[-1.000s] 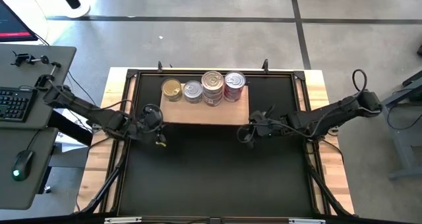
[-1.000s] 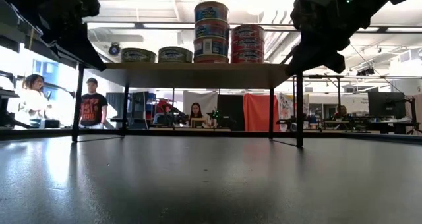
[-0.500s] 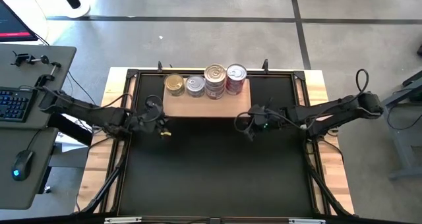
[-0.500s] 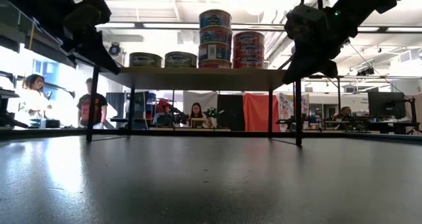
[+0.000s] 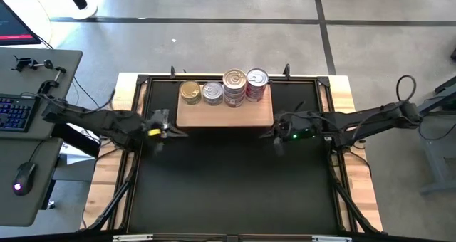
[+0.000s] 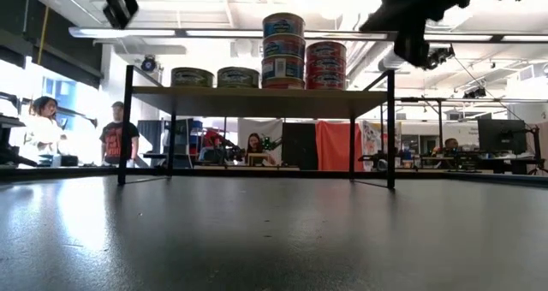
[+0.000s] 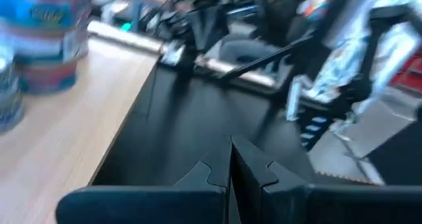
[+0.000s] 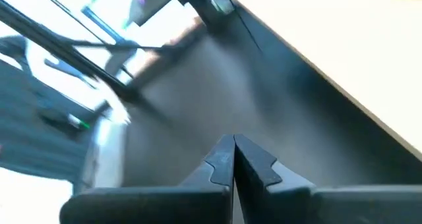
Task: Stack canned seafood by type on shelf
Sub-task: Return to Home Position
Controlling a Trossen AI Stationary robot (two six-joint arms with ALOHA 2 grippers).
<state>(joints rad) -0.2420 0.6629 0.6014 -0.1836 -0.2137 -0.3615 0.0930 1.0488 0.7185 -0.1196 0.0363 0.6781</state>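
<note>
While the tins stand in a row along the far edge of the shelf, some stacked, my left gripper hangs just off its left end and my right gripper just off its right end. Both pairs of jaws are closed on nothing.

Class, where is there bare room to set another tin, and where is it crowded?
Free: the near strip of the shelf before the tins; the black tabletop nearer still. Crowded: its far edge, and its near corners by the left gripper and right gripper.

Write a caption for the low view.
Sorted tins on the shelf; left gripper and right gripper hover by its ends.
</note>
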